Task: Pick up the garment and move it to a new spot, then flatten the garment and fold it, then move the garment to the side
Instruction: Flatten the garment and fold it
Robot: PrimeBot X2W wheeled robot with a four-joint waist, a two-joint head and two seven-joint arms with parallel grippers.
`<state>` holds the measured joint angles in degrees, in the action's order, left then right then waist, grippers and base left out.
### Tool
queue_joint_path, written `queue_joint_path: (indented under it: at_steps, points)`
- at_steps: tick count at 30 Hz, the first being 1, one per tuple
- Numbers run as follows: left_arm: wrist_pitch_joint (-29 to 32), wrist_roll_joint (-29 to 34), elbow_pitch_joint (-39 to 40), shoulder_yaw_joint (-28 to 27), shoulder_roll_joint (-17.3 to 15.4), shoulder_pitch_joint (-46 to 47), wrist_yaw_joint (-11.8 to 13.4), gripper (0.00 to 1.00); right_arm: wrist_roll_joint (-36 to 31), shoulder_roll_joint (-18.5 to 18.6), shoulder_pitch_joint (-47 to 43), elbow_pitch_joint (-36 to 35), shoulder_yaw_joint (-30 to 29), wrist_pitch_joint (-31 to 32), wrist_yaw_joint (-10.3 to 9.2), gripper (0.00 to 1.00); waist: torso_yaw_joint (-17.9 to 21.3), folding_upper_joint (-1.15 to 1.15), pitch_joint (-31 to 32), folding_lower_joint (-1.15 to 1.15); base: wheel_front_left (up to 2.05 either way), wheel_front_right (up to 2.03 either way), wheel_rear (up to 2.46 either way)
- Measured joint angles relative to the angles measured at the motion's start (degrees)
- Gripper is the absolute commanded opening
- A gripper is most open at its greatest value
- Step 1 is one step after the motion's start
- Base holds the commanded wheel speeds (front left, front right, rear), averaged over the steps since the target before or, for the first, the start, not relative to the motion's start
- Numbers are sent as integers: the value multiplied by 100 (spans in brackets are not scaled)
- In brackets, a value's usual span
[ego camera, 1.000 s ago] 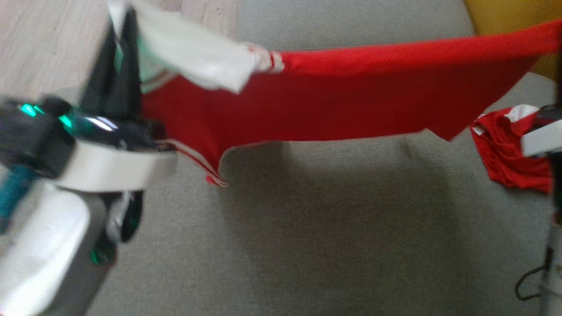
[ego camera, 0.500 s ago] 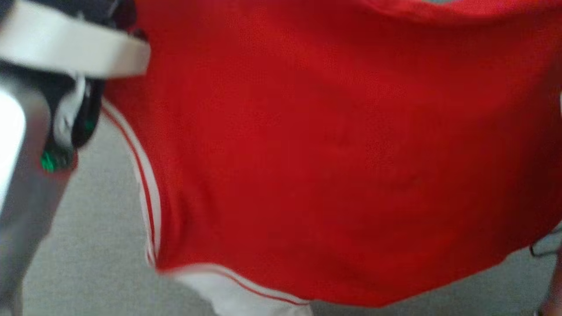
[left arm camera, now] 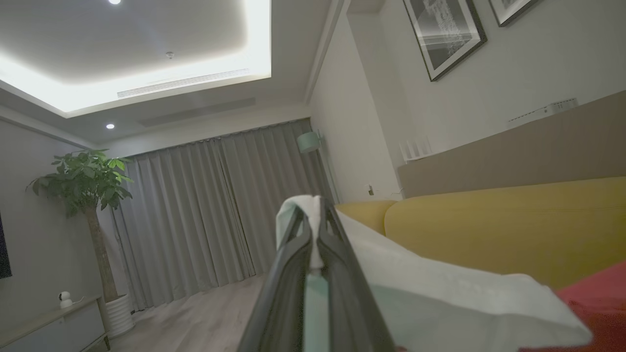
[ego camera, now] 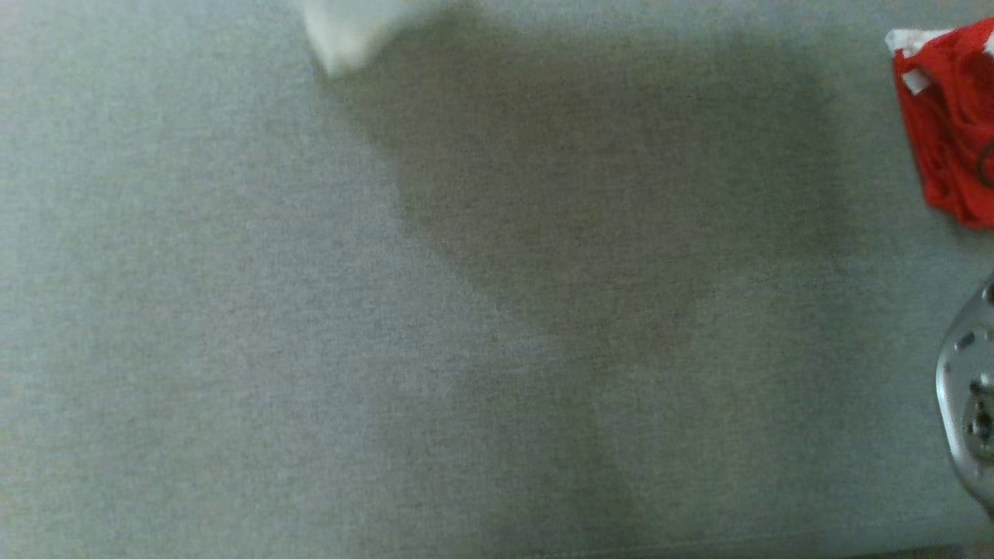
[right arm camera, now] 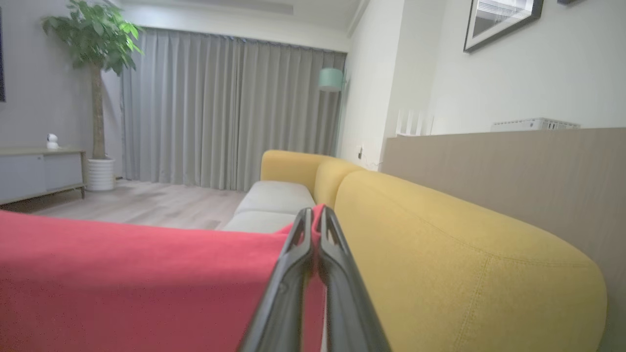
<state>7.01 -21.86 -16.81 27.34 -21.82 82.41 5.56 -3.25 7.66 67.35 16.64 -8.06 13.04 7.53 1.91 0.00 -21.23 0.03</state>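
Note:
The garment is red with a white sleeve and hangs stretched between my two grippers above the sofa. In the left wrist view my left gripper (left arm camera: 313, 208) is shut on the white sleeve (left arm camera: 440, 298), with red cloth at the lower right corner. In the right wrist view my right gripper (right arm camera: 314, 215) is shut on the garment's red edge (right arm camera: 137, 278), which runs off to the left. A pale white corner of cloth (ego camera: 342, 31) pokes in at the top of the head view, blurred.
The grey seat cushion (ego camera: 233, 310) lies below, with a broad shadow across it. A second crumpled red and white cloth (ego camera: 951, 124) lies at its right edge. A silver robot part (ego camera: 971, 404) shows at the lower right. The yellow sofa back (right arm camera: 440, 244) runs along the right in the right wrist view.
The head camera has swung down. The red cloth that filled its picture half a second ago has left it, apart from a white corner at the top. Both grippers stay shut.

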Motion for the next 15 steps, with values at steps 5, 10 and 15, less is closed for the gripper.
queue_joint_path:
  at_steps: [5,10,15]
  points:
    - [-608,75,-896,7,261,319,-74,0,-705,-129,391,995,-121,-434,0,0,-38,0,-317,-2,0,0,0]
    - [-999,-37,-1389,27,558,289,-189,0,-937,-250,459,1697,-339,-843,0,0,-131,0,-748,-1,0,0,0]
    - [-1404,-256,-1484,30,755,-102,-258,0,-1144,-320,451,2252,-510,-1359,0,0,-243,0,-1173,-1,0,0,0]
